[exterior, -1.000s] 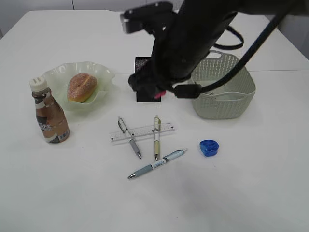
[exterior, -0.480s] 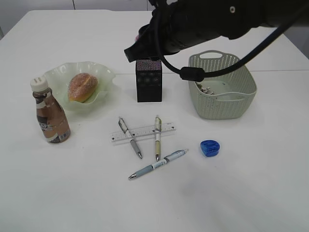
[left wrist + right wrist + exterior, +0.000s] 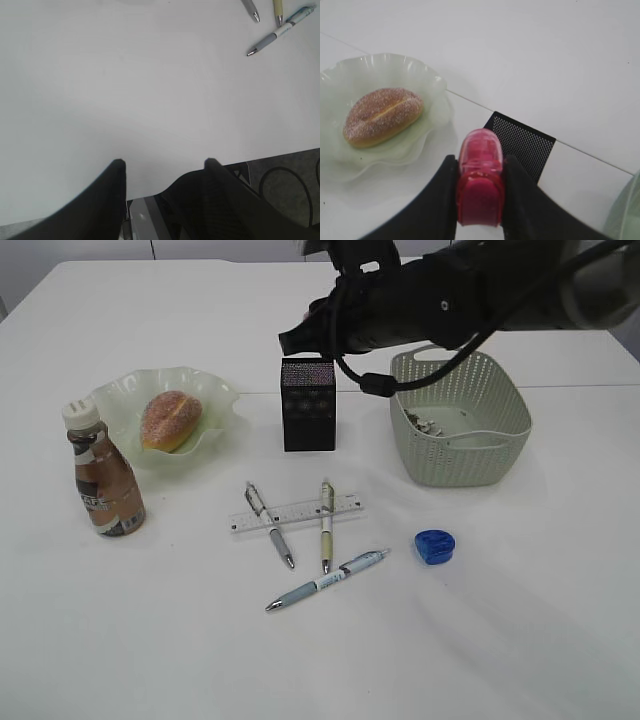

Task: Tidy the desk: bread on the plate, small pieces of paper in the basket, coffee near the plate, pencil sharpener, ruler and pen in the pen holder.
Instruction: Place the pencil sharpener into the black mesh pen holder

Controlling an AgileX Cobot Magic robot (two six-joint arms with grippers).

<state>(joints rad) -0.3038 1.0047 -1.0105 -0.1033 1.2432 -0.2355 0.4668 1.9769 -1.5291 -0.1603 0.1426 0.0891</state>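
Now the right gripper [image 3: 479, 200] is moving over to the pen holder [image 3: 308, 405], fingers clamping a pink pencil sharpener [image 3: 480, 182]; release is likely next; the left gripper [image 3: 162, 167] is hanging open over bare table [image 3: 125, 90].

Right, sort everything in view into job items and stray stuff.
Job items: bread, plate, coffee bottle, basket, paper scraps, pen holder, ruler, three pens, blue pencil sharpener, pink pencil sharpener held in the right gripper.

Stray: only the black cable below the desk edge.
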